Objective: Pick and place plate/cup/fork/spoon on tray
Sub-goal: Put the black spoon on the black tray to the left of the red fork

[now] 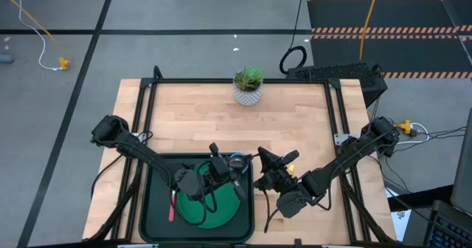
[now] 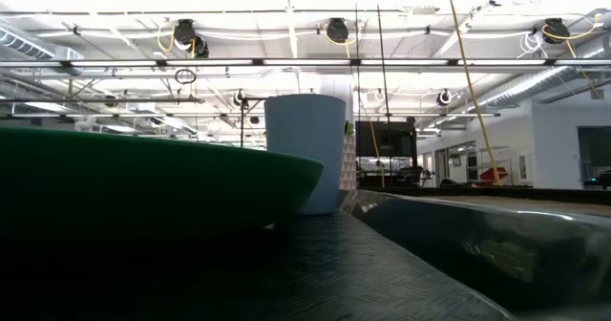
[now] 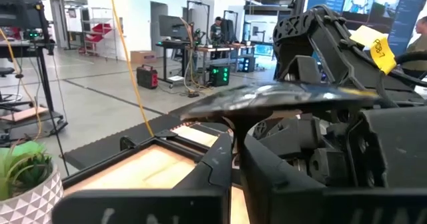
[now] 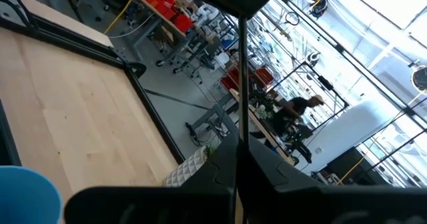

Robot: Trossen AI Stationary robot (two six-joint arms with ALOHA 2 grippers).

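The dark tray point(image 1: 155, 222) lies at the table's near edge, left of centre. On it lie the green plate point(image 1: 221, 212) and the red-handled fork point(image 1: 172, 204), and the light-blue cup point(image 1: 237, 160) stands at its far right corner. Both grippers hang level above the tray's far right part, shut on the silver spoon point(image 3: 267, 99): my left gripper point(image 1: 221, 165) from the left, my right gripper point(image 1: 269, 163) from the right. The low view shows the plate point(image 2: 143, 187), cup point(image 2: 305, 154) and tray rim point(image 2: 458, 225). My left gripper pinches the spoon between its two fingertips point(image 3: 223, 151). The fingers come level and lie across it, at its broad shiny part point(image 3: 233, 111). The spoon is lifted clear of the tray. My right gripper holds the spoon between its shut fingers point(image 4: 220, 161). The spoon's thin edge point(image 4: 241, 84) runs straight out from the fingertips, along the fingers, toward the other gripper. The fingers come level from the table's right; which end they hold is hidden.
A white patterned plant pot point(image 1: 248, 87) stands at the middle of the table's far edge. Bare wood lies between it and the tray. A black frame rail point(image 1: 243, 80) runs around the tabletop. People stand in the room beyond.
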